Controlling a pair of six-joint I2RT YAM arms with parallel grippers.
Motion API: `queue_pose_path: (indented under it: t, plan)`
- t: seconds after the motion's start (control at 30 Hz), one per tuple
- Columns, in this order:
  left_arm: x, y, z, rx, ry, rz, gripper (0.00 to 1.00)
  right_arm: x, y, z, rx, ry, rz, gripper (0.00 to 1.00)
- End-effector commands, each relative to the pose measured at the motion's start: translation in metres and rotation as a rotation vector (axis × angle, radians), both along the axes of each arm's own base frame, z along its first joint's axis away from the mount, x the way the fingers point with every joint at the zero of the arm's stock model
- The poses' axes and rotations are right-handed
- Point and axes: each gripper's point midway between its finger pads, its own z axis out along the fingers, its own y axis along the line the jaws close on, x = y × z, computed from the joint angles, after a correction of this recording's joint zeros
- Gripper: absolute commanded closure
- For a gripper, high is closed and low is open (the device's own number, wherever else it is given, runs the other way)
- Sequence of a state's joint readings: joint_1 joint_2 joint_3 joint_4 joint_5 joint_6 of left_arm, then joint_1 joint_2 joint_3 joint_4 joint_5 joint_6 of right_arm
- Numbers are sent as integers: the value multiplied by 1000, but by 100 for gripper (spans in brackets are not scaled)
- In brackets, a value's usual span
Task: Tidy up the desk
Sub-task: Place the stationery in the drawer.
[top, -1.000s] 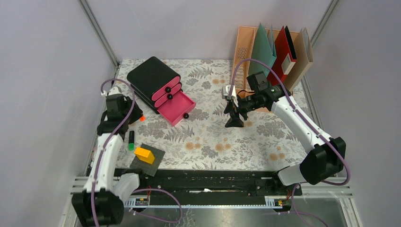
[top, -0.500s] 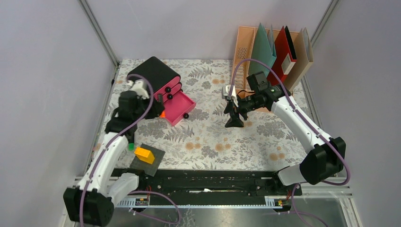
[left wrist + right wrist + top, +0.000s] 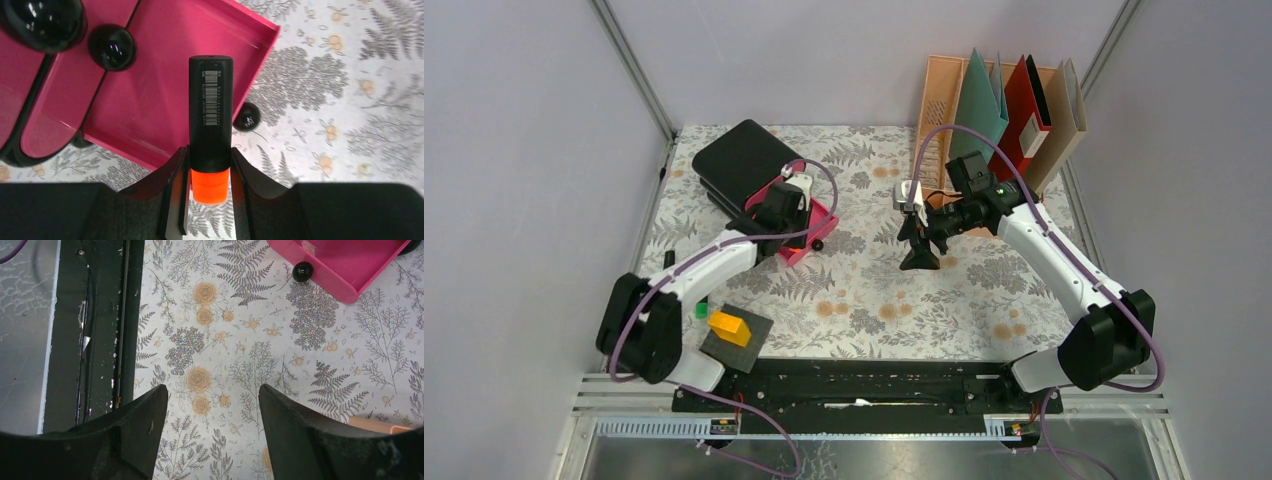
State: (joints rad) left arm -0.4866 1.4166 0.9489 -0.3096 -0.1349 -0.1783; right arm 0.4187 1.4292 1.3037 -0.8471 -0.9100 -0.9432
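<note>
We are seeing the left gripper [image 3: 209, 167] pinching a black highlighter [image 3: 210, 107] by its orange end over the open pink drawer [image 3: 145, 95] (barcode facing up). The right gripper [image 3: 212, 410] is hanging, jaws spread, above the desk [image 3: 874, 300], which is lying beneath both arms.

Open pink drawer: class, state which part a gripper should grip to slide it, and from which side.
Grip the round black knob on the drawer's front, coming from the desk in front. The knob juts clear of that front; the left gripper with its orange highlighter hangs over the drawer.
</note>
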Motion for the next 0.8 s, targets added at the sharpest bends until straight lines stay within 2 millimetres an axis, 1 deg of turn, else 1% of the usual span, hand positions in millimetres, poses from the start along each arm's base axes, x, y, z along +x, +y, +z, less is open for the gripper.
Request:
queue_pose_path:
  t: [0.0, 0.07, 0.17, 0.23, 0.27, 0.33, 0.37, 0.43, 0.47, 0.53, 0.57, 0.63, 0.67, 0.7, 0.77]
  plan:
    - [40, 5, 23, 111, -137, 48, 92, 0, 0, 1, 13, -6, 11, 26]
    - [46, 8, 16, 162, -131, 61, 80, 0, 0, 0, 11, -6, 11, 26]
    - [49, 13, 12, 218, -122, 90, 62, 1, 0, 1, 8, -13, 8, 26]
    - [49, 11, 16, 224, -127, 94, 49, 1, -1, 1, 7, -15, 7, 26]
    - [48, 7, 21, 217, -133, 85, 45, 1, -1, 1, 6, -14, 7, 26]
    - [46, 2, 32, 195, -154, 73, 37, 1, -1, 1, 7, -11, 6, 26]
    - [44, -1, 39, 177, -163, 63, 35, 1, -1, 1, 7, -11, 7, 26]
    - [42, -3, 55, 138, -189, 60, 34, 0, -1, 1, 6, -13, 6, 26]
    - [39, -3, 70, 111, -217, 67, 33, 0, -1, 2, 7, -16, 6, 26]
    - [34, 1, 90, 71, -265, 82, 30, 0, -1, 2, 8, -18, 7, 26]
    - [30, 5, 101, 50, -295, 93, 28, 0, -1, 3, 9, -20, 7, 26]
    - [22, 16, 118, 11, -343, 121, 21, 0, -1, 3, 12, -22, 9, 26]
    - [18, 25, 126, -9, -365, 144, 16, -1, -1, 3, 12, -20, 9, 26]
    - [14, 33, 130, -32, -376, 166, 11, -1, -1, 4, 13, -21, 11, 26]
    - [7, 55, 140, -96, -395, 214, 5, -1, -1, 4, 15, -22, 12, 26]
